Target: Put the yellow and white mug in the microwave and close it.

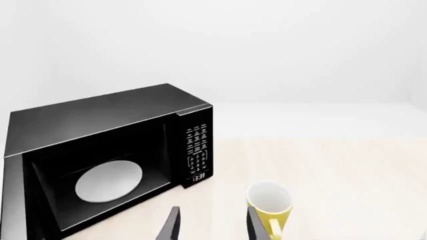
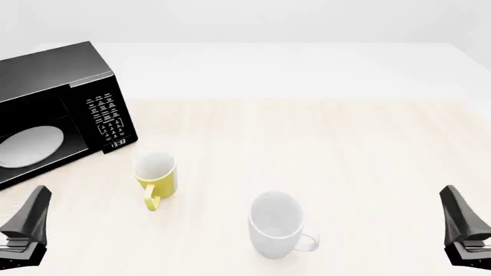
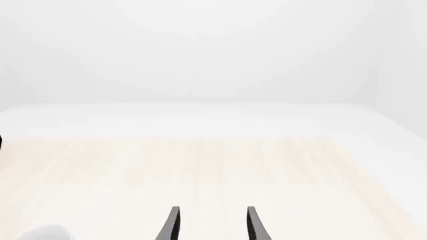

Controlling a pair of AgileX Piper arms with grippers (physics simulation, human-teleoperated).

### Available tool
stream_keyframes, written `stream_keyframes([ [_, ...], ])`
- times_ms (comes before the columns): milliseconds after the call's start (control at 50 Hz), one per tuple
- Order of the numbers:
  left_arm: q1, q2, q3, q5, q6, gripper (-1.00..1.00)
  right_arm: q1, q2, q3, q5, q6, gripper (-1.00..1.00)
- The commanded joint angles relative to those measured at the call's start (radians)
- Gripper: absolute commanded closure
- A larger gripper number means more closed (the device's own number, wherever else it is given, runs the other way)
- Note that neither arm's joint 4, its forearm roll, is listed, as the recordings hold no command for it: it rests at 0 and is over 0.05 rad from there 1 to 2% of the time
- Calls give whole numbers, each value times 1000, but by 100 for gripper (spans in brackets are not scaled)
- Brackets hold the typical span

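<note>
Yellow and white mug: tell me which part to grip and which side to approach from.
Grip the yellow and white mug across its rim and wall, coming from above with the left gripper, the nearer arm. It stands upright, mouth open upward, its handle pointing toward the arms, so close the fingers beside the handle.

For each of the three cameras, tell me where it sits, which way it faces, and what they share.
Front view: fixed above and behind the arms, looking forward and down at the table; left gripper and right gripper show at the bottom corners.
Left wrist view: behind the left gripper's fingers, facing the open microwave and yellow and white mug.
Right wrist view: behind the right gripper's fingers, facing bare tabletop.
Shared: front and left wrist both show microwave and yellow mug.
</note>
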Motion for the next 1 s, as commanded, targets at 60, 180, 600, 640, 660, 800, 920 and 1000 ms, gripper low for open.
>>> stream_keyframes([
  [60, -1, 7, -3, 0, 14, -100, -1, 4, -3, -1, 1, -100],
  [180, -16, 3, -8, 13, 9, -100, -1, 4, -3, -1, 2, -100],
  [600, -128, 44, -91, 113, -40, -100, -1, 4, -3, -1, 2, -100],
  [640, -134, 37, -96, 123, -35, -100, -1, 4, -3, -1, 2, -100],
  [660, -147, 36, -102, 136, -29, -100, -1, 4, -3, -1, 2, -100],
  [800, -189, 48, -123, 167, -14, -100, -1, 4, -3, -1, 2, -100],
  [920, -209, 112, -150, 167, -10, -100, -1, 4, -3, -1, 2, -100],
  [1000, -223, 135, -159, 165, -4, -100, -1, 4, -3, -1, 2, -100],
])
